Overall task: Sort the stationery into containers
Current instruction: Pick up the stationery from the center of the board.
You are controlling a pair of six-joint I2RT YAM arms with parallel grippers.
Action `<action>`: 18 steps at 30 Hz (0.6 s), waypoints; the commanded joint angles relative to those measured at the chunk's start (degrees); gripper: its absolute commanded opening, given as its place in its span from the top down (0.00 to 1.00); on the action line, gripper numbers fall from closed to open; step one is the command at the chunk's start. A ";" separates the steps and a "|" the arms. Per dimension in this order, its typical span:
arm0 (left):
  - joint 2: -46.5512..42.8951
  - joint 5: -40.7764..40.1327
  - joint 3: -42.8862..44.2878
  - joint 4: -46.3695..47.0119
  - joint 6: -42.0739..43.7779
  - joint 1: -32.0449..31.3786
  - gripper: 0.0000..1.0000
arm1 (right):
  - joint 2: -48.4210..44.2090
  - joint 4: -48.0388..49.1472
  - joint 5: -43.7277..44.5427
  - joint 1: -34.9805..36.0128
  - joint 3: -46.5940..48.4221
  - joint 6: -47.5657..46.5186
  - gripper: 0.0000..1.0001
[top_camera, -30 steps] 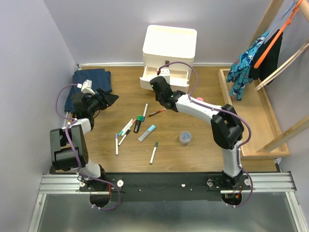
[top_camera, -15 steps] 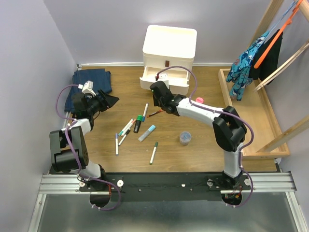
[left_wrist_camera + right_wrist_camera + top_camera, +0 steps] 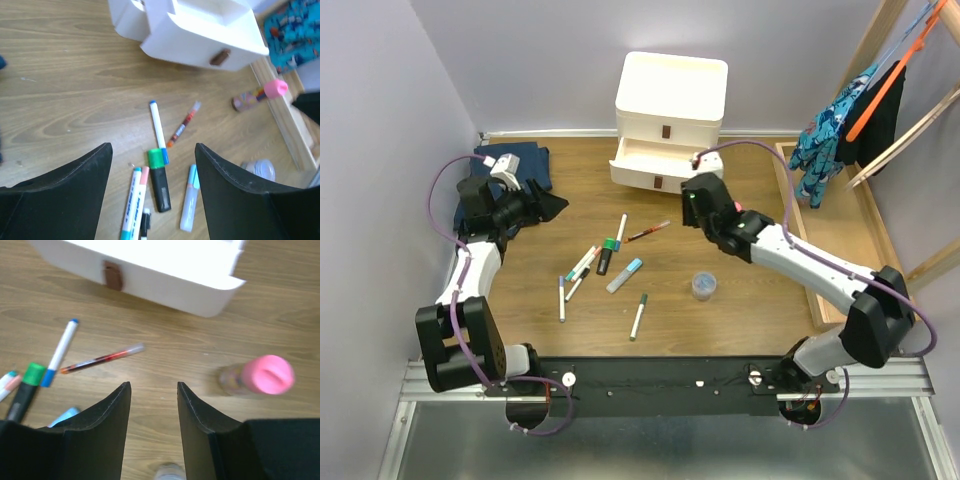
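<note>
The cream-white cabinet (image 3: 670, 100) stands at the back, its bottom drawer (image 3: 650, 168) pulled out. Several pens and markers lie on the table: a red pen (image 3: 648, 231), a white pen with a blue cap (image 3: 620, 230), a green-capped black marker (image 3: 607, 255), a light blue highlighter (image 3: 624, 275) and a green-capped pen (image 3: 638, 315). A small clear jar (image 3: 704, 286) stands to their right. My right gripper (image 3: 695, 207) is open and empty, right of the red pen (image 3: 102, 358). My left gripper (image 3: 548, 205) is open and empty, left of the pens (image 3: 159, 131).
A pink-capped tube (image 3: 267, 374) stands beside my right arm. Folded blue jeans (image 3: 510, 165) lie at the back left. A shallow wooden tray (image 3: 860, 240) runs along the right side, with clothes (image 3: 830, 130) hanging over it.
My right gripper has drawn back from the drawer front and moved right, away from the red pen. My left arm has risen slightly.
</note>
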 commanded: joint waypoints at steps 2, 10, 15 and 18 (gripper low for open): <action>-2.71 8.64 3.17 -14.05 10.96 -2.95 0.23 | -4.08 -1.74 -0.71 -11.12 -4.99 -2.75 0.47; 0.02 9.53 6.77 -14.41 10.52 -3.40 0.23 | -6.18 -0.16 -16.97 -22.56 -6.92 -10.21 0.31; 0.90 7.77 6.51 -11.34 7.27 -4.18 0.23 | -8.12 -1.48 -22.88 -22.56 -10.61 -9.78 0.27; 0.90 7.16 5.99 -9.58 5.78 -5.32 0.23 | -8.65 -0.86 -22.36 -22.48 -12.46 -9.87 0.25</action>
